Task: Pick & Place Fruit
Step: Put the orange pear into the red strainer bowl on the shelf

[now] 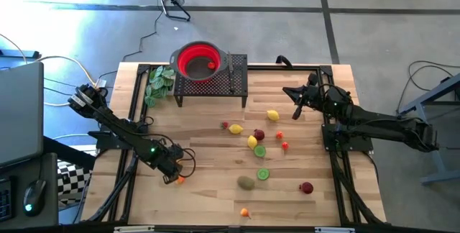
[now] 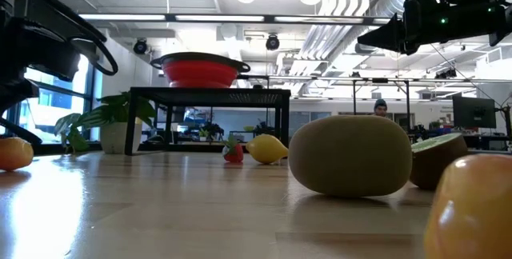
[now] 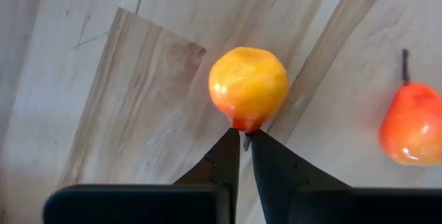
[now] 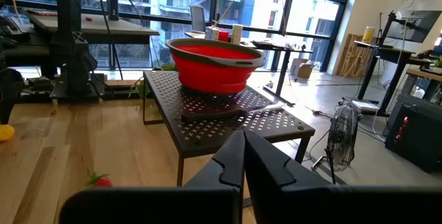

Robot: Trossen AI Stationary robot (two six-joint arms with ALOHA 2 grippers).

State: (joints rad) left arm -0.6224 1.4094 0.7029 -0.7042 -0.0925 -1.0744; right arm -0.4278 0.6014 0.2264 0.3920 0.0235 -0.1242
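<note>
While the right tool [image 1: 296,111] waits closed up by the rack, the left tool [image 3: 245,140] hangs fingers-together over the bench's [image 1: 208,190] near-left part, the yellow-orange fruit [image 3: 248,87] lying just beyond its tips, so the left arm is far nearer.

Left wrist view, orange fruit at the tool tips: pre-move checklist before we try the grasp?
1. Left tool open enough to take the orange fruit: not ok, fingers nearly closed, tips just at its red end.
2. Fruit resting on the table, not lifted: ok.
3. Neighbouring pear-shaped fruit apart from the target: ok.
4. Red bowl on the black stand unobstructed: ok, one red piece already inside.
5. Right tool out of the way near the stand: ok, closed and empty.
6. Grip centred on the fruit: cannot tell.
</note>
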